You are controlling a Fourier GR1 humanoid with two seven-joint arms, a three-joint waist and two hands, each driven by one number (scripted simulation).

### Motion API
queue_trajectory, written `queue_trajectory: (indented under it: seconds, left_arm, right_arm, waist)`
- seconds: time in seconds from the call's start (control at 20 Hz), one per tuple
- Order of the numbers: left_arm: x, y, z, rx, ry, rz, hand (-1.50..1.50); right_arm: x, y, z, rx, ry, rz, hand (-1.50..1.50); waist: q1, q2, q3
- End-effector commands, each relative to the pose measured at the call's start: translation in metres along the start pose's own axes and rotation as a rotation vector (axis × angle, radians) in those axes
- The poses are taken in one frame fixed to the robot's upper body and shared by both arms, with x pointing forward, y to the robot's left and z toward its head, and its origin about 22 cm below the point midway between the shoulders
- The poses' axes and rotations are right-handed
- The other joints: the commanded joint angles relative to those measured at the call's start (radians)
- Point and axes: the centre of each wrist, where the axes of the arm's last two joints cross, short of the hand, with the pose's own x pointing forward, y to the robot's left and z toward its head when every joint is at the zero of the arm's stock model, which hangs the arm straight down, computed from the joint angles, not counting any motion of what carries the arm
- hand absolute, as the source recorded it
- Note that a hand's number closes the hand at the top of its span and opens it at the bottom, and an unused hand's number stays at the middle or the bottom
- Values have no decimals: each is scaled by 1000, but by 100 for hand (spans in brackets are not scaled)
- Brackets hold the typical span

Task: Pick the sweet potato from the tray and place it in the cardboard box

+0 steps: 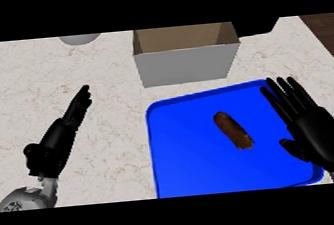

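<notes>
The sweet potato (233, 130) is a short, stubby root, dark reddish-brown with a lighter orange-brown sheen along its upper side. It tapers to a blunt end at each tip. It lies flat on the blue tray (188, 152), slanted, just to the left of the right robot hand (316, 126) and apart from it. That robot hand is wide, with straight, spread fingers pointing away from the robot, and it holds nothing. It sits over the tray's right edge with its thumb turned toward the root. The left robot hand (61, 136) is well to the left of the tray over the pale speckled worktop (27, 86), its fingers straight and also holding nothing. The cardboard box (186, 65) stands open-topped beyond the fingertips of both, just past the tray's far edge.
</notes>
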Motion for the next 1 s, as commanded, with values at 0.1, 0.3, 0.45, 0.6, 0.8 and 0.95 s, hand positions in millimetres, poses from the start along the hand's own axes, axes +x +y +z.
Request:
queue_trajectory:
  seconds: [0.1, 0.3, 0.45, 0.6, 0.8, 0.95]
  left_arm:
    - [-1, -7, -2, -42, -8, 0, 0]
    - [0, -14, -6, -71, -33, -7, 0]
    - [-3, -22, -6, -116, -44, -1, 0]
    - [7, -25, -19, -110, -58, -12, 0]
    - [6, -29, -30, -108, -53, 3, 0]
    - [12, -28, -23, -122, -57, -12, 0]
  right_arm:
    - [58, -24, 34, 58, 38, 187, -150]
    - [105, -42, 56, 221, 129, 174, -150]
    - [142, -54, 58, 286, 210, 169, -150]
    - [169, -63, 54, 333, 251, 178, -150]
    - [190, -67, 35, 322, 280, 152, -150]
    - [179, -48, 31, 331, 286, 140, -150]
  waist:
    - [16, 2, 0]
    - [39, 11, 2]
    - [77, 19, 4]
    - [96, 24, 7]
    - [102, 25, 8]
    - [105, 25, 9]
